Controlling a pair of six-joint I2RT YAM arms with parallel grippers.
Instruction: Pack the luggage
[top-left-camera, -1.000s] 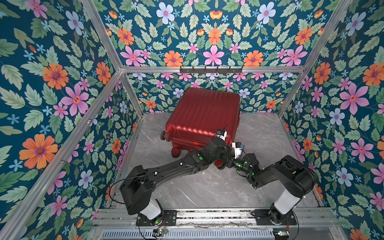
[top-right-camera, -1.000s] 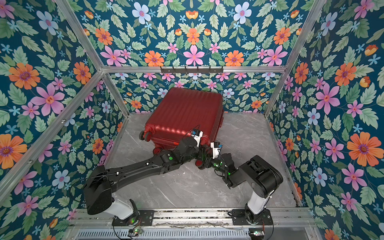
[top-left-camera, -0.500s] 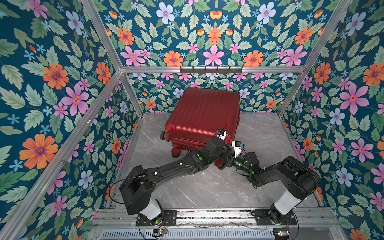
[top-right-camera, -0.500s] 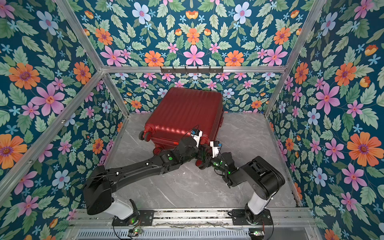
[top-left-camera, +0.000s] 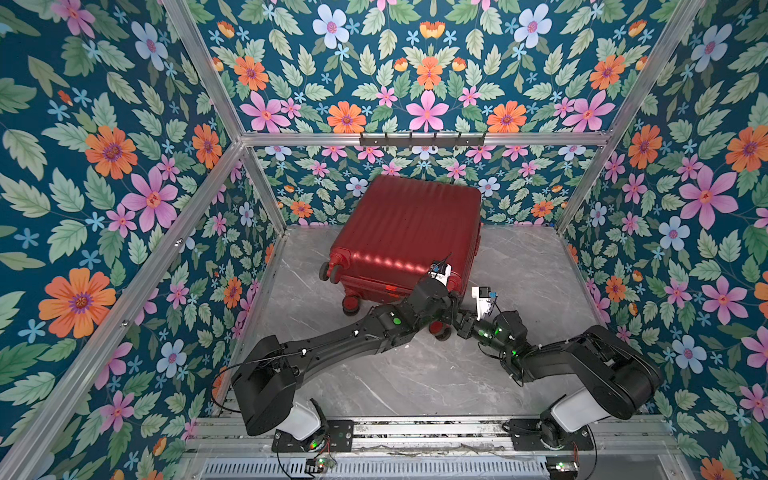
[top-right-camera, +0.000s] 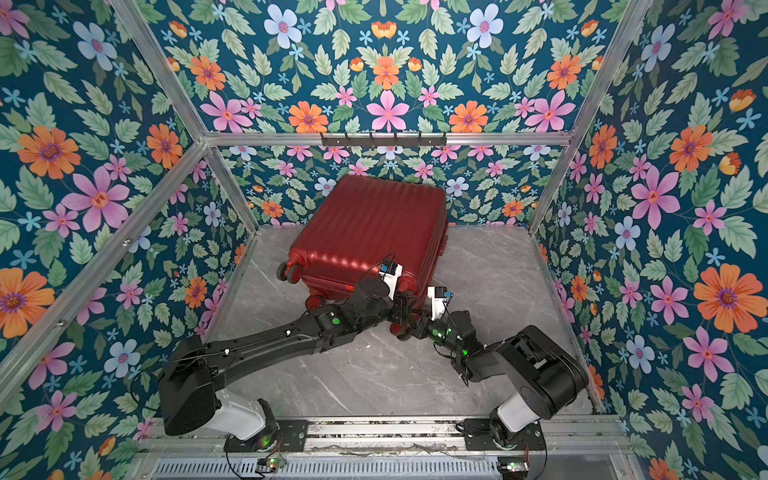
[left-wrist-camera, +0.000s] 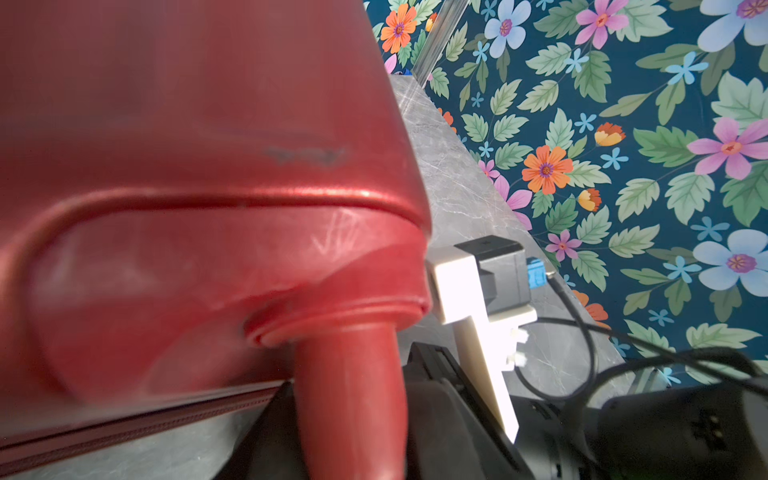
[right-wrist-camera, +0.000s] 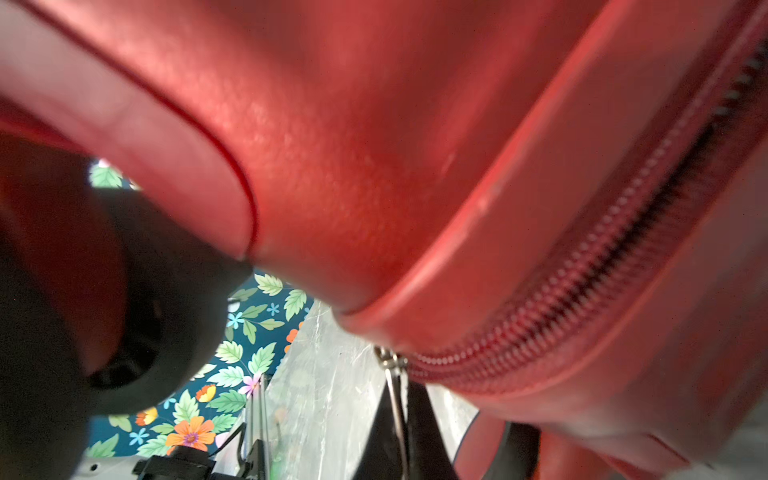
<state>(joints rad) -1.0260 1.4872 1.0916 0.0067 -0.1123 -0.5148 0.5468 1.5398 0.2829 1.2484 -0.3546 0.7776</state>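
The luggage (top-left-camera: 407, 224) (top-right-camera: 370, 220) is a dark-red ribbed suitcase lying closed on the grey floor towards the back wall. Both arms meet at its near right corner. In the left wrist view my left gripper (left-wrist-camera: 353, 415) has its black fingers (left-wrist-camera: 440, 415) on either side of a red caster leg (left-wrist-camera: 349, 374) under the shell (left-wrist-camera: 187, 145). In the right wrist view my right gripper (right-wrist-camera: 399, 419) is shut on the metal zipper pull (right-wrist-camera: 392, 386) at the end of the red zipper (right-wrist-camera: 602, 257). In both top views the fingertips are hidden under the wrists.
Floral walls and aluminium posts box in the grey marble floor (top-left-camera: 395, 382). A hook rail (top-left-camera: 422, 139) runs along the back wall. Two more casters (top-left-camera: 328, 272) (top-left-camera: 351, 303) stick out at the suitcase's near left. The right wrist's white camera mount (left-wrist-camera: 478, 291) sits close beside the left gripper.
The right gripper's jaws have closed the last little bit on the zipper pull. The left arm and the suitcase have hardly moved, but the right arm has shifted a little to the right.
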